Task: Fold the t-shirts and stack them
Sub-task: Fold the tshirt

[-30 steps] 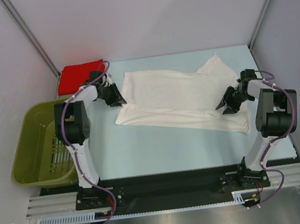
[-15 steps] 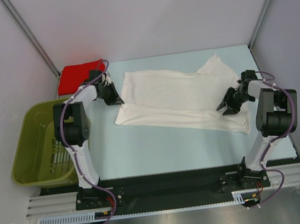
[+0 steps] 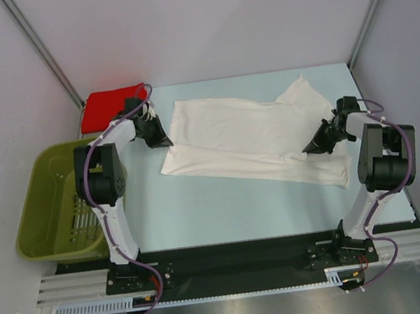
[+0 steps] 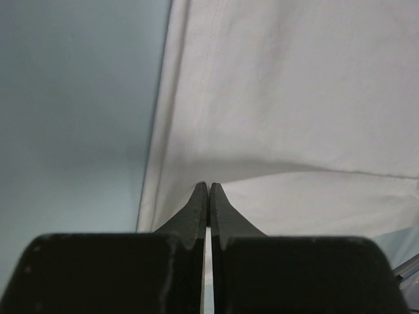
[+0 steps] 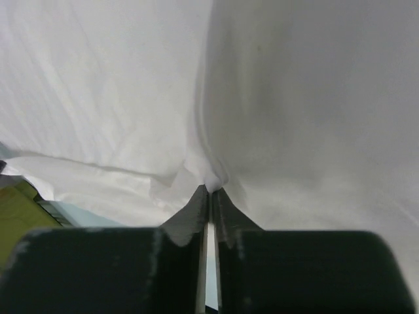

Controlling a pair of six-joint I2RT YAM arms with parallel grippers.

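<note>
Pinching the white t-shirt (image 3: pixel 246 140), apparently: left pincer (image 4: pixel 208 186), right pincer (image 5: pixel 211 190).

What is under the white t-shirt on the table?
The white t-shirt lies spread on the pale blue table, which shows beside it. Anything beneath the cloth is covered. The left gripper and right gripper are shut on its edges.

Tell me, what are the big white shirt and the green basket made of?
The white shirt looks like soft, matte cloth: it wrinkles and puckers where the right pincer pinches it. The green basket is probably hard plastic: smooth, stiff walls with molded slots.
</note>
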